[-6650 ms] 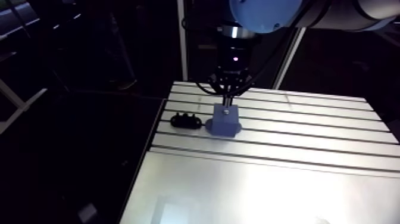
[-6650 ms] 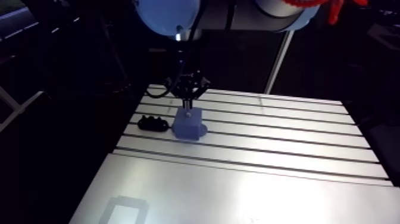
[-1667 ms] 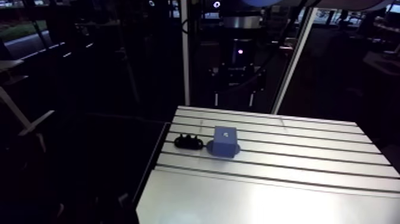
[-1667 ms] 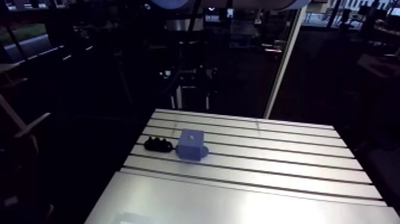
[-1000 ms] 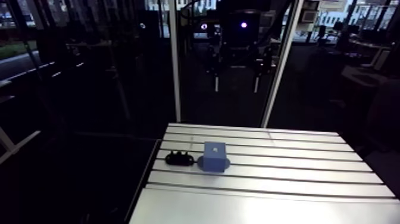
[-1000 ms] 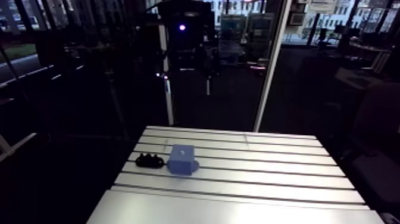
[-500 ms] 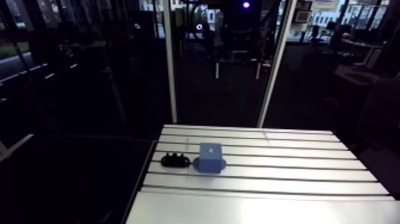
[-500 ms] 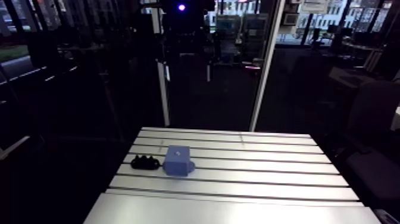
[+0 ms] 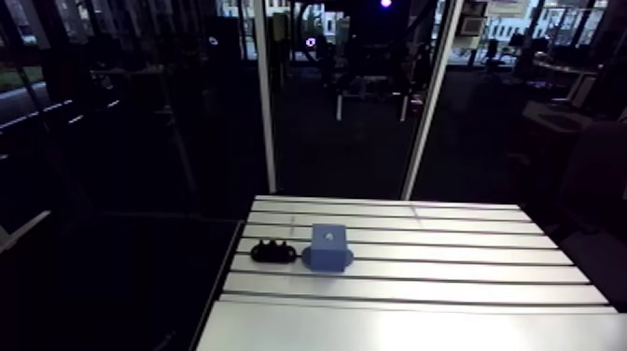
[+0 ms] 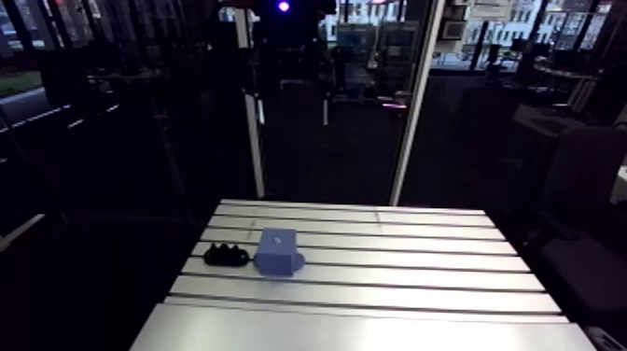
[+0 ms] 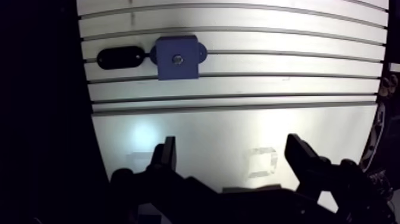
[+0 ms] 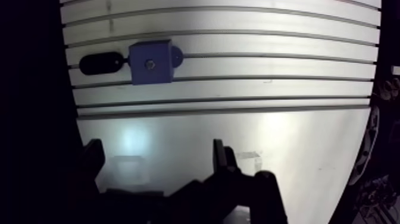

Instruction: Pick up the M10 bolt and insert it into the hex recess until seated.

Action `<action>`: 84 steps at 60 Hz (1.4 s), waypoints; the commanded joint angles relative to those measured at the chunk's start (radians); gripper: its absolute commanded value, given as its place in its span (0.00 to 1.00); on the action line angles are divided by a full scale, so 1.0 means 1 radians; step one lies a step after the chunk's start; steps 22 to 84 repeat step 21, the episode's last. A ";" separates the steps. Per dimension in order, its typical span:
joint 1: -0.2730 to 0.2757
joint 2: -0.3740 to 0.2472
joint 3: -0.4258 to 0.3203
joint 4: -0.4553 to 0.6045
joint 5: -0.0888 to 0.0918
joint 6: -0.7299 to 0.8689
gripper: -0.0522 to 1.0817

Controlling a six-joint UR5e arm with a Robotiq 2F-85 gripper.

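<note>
While my gripper (image 11: 232, 148) hangs wide open and empty high above the surface (image 11: 268, 83), the M10 bolt (image 11: 177, 58) shows as a small metal spot in the top of the blue block (image 11: 166, 67), at the left. I judge the insertion finished; next, only verify that it sits flush.

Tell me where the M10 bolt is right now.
In the wrist view the bolt sits centred in the top of the blue block, well ahead of the open gripper; a black part lies beside the block.
</note>
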 commanded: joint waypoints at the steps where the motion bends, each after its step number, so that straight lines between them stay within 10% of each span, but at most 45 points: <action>1: 0.000 -0.001 0.010 -0.002 0.010 0.000 0.06; 84: 0.000 0.000 0.025 -0.002 0.010 0.000 0.06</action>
